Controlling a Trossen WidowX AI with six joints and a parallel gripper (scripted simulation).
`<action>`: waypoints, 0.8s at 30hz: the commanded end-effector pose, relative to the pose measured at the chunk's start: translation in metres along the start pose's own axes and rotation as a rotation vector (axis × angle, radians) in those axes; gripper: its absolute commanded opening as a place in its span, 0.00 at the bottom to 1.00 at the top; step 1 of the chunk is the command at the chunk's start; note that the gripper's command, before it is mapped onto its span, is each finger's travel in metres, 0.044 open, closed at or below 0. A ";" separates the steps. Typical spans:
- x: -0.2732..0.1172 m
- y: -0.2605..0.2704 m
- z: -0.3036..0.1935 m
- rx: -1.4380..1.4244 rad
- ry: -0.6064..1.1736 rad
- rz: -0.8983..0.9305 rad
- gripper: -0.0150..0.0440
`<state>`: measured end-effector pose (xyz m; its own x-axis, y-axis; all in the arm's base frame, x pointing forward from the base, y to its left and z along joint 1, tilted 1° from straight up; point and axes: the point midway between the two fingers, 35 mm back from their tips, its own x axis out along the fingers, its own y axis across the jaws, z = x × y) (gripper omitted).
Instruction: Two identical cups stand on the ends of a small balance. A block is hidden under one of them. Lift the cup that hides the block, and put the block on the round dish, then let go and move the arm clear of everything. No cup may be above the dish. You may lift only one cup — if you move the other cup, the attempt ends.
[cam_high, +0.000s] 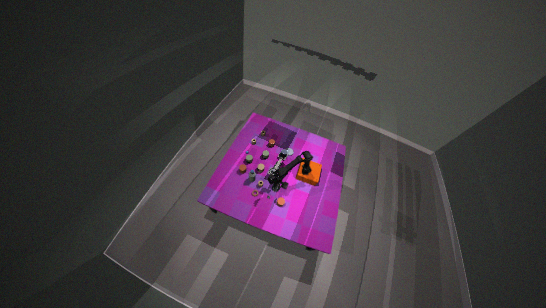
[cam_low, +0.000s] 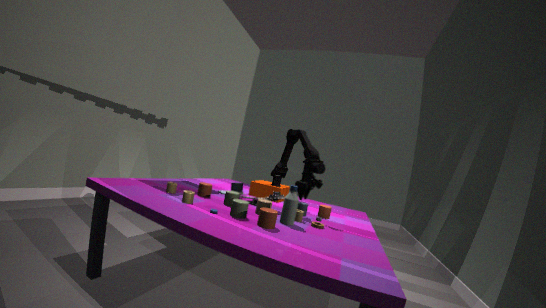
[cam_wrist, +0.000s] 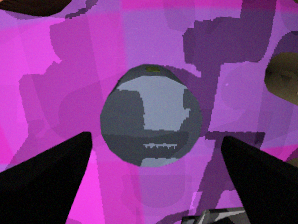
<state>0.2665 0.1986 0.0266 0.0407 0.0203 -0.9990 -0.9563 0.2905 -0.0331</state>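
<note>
A blue-grey cup stands on the table, off the balance, partly behind the bottle in the exterior view. My gripper is open above it; the cup shows between the spread fingertips in the wrist view, lower than them. A second dark cup stands at the balance's far end. The silver balance lies beside the arm, its edge showing at the bottom of the wrist view. The pale round dish lies beyond that second cup. I cannot make out the block.
The arm's orange base is behind the balance. A tall grey bottle stands near the gripper. Several short orange, tan and green cylinders stand around, including an orange one. A brass ring lies nearby.
</note>
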 end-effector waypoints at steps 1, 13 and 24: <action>-0.001 0.000 -0.009 0.004 0.006 0.017 0.78; -0.026 -0.048 -0.050 0.276 -0.014 -0.001 0.69; -0.045 -0.084 -0.096 0.570 -0.004 -0.020 0.69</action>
<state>0.3154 0.0928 0.0672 0.0647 0.0228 -0.9976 -0.6942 0.7193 -0.0285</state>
